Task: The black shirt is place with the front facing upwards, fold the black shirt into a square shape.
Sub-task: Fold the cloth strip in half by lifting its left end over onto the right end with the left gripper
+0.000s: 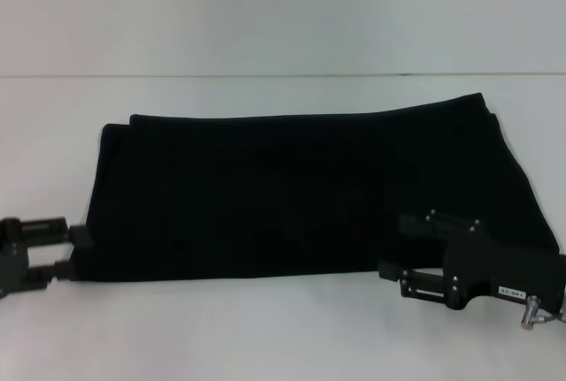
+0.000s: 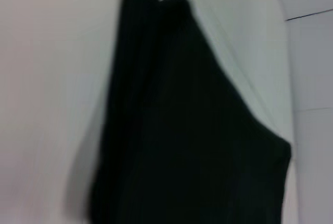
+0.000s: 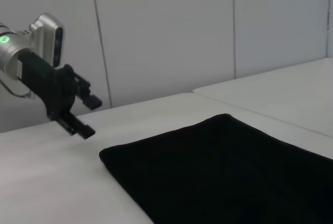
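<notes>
The black shirt lies on the white table, folded into a wide flat band; its lettering and neck label are hidden. It also shows in the left wrist view and the right wrist view. My left gripper is open and empty just beside the shirt's near left corner. In the right wrist view the left gripper hangs a little above the table, apart from the cloth. My right gripper is open over the shirt's near edge on the right.
White table surface runs all around the shirt, with its far edge behind. A pale panelled wall stands behind the table.
</notes>
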You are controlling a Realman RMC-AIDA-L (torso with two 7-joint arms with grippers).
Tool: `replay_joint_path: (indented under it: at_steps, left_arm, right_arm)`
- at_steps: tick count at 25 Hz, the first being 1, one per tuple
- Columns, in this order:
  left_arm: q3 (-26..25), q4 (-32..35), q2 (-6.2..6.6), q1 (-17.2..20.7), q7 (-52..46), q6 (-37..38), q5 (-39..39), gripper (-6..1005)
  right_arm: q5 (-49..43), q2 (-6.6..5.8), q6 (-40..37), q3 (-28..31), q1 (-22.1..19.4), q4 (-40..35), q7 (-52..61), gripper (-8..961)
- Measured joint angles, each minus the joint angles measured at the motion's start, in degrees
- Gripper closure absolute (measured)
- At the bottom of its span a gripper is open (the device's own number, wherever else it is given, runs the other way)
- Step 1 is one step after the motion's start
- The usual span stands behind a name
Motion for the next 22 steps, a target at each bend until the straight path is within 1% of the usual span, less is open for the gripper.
replay_joint_path:
  at_steps: [7,15,22]
  left_arm:
    - [-0.16,-1.66,-0.24,0.23,-2.59,-4.10,3.61,319]
    - [-0.20,-4.57,-0.24,0.09,-3.45,-10.37,3.70,318]
    - [-0.25,-5.31,-0.71,-0.37,-3.50,-12.90,3.44,317]
  right_arm:
    - [-0.01,0.04,0.95,-0.02,0.09,0.19,0.12,155]
    - [-0.01,0.09,1.01,-0.02,0.16,0.23,0.24,155]
    - [0.01,0.11,0.99,-0.02,0.18,0.23,0.25,155]
